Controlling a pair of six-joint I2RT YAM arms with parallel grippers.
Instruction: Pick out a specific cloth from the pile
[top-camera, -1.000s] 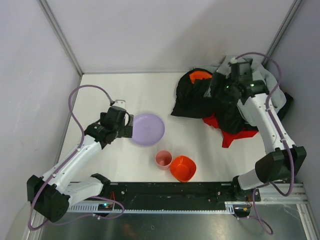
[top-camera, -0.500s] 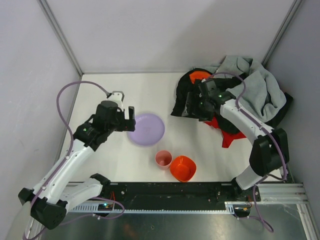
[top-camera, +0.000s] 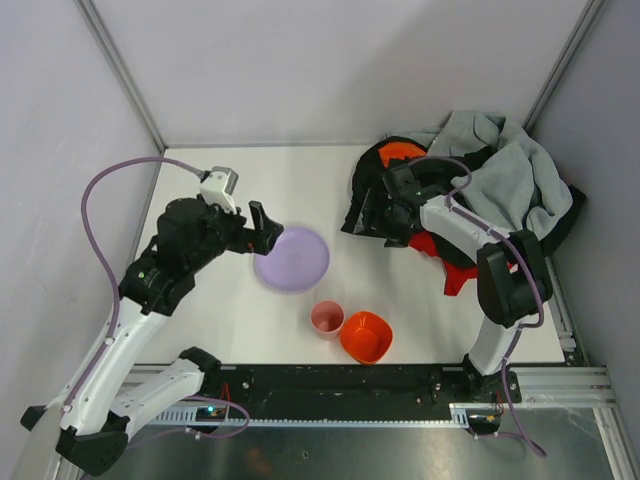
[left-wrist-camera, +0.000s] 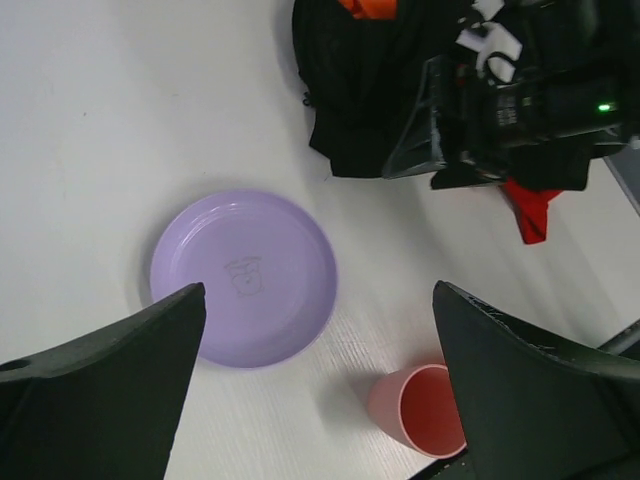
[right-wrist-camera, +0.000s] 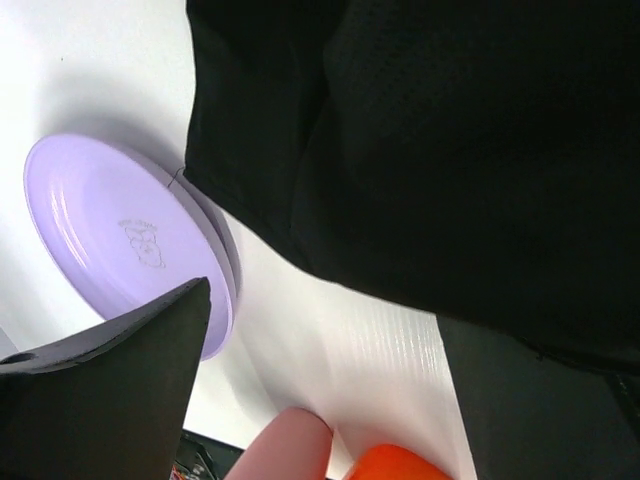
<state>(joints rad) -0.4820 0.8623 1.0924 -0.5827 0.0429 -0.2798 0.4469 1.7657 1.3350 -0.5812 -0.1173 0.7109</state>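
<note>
Your red cloth (top-camera: 453, 278) lies under the pile (top-camera: 505, 185), ungrasped; left tool (top-camera: 262, 228) and right tool (top-camera: 372, 215) gape wide, empty

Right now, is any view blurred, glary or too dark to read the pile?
Top external: even light, sharp, soft shadows, the cloth shows red. Left wrist: the plate crisp, own fingers dark and soft. Right wrist: black fabric of the pile covers the upper right, low contrast; cup blurred.

White tabletop (top-camera: 290, 180) between pale grey walls (top-camera: 330, 60), metal corner posts (top-camera: 118, 72)
</note>
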